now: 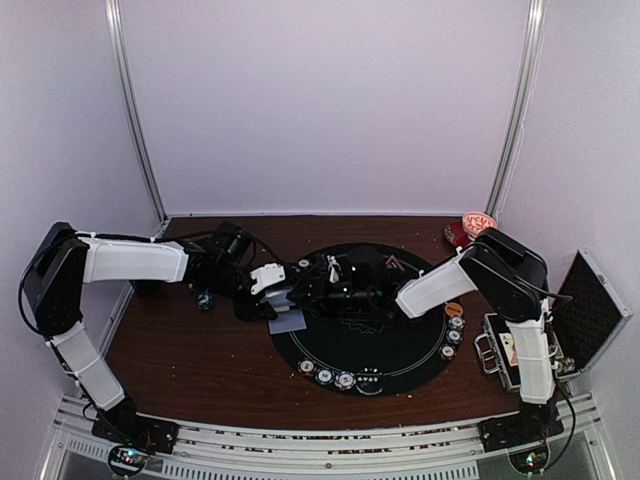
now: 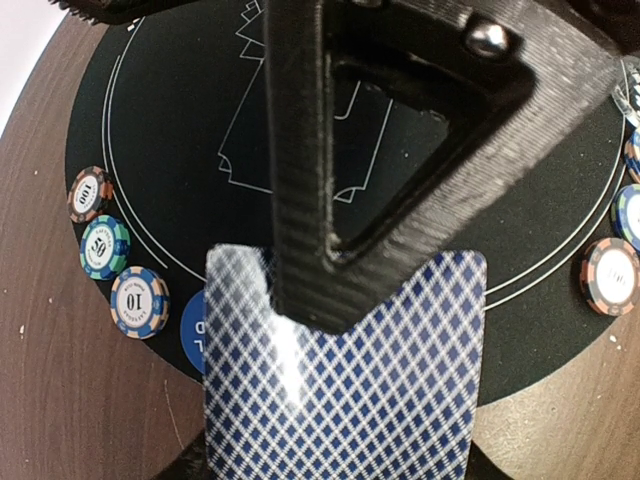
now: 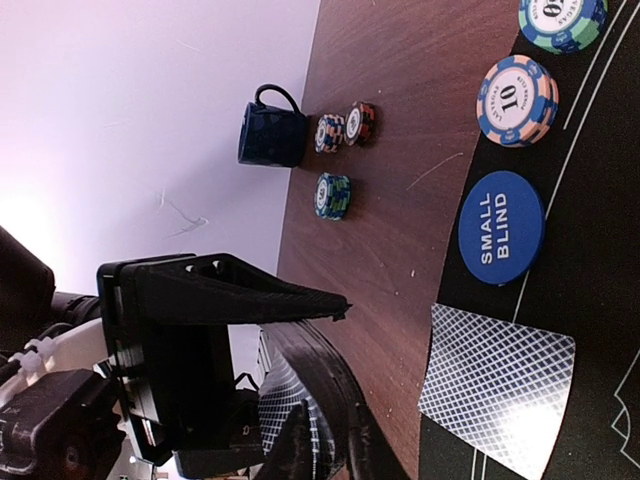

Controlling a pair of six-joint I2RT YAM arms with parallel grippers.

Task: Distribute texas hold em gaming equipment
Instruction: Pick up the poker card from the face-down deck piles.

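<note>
My left gripper [image 1: 285,300] is shut on a deck of blue-diamond-backed playing cards [image 2: 350,400], held over the left side of the round black mat [image 1: 400,350]. My right gripper [image 1: 322,290] meets it from the right. One of its black fingers [image 2: 400,200] lies on the top card. In the right wrist view the right gripper [image 3: 325,380] has card backs showing between its fingers, and how its jaws stand is unclear. A single card [image 3: 497,400] lies face down on the mat beside the blue SMALL BLIND disc [image 3: 502,228]. Poker chips [image 2: 140,302] sit along the mat's rim.
More chips [image 1: 455,330] and an orange disc [image 1: 453,309] lie on the mat's right edge. A red triangle marker [image 1: 392,263] is at its back. A dark mug [image 3: 272,135] and chip stacks [image 3: 332,195] stand off the mat at left. A red-patterned cup [image 1: 478,222] and an open metal case [image 1: 590,310] are at right.
</note>
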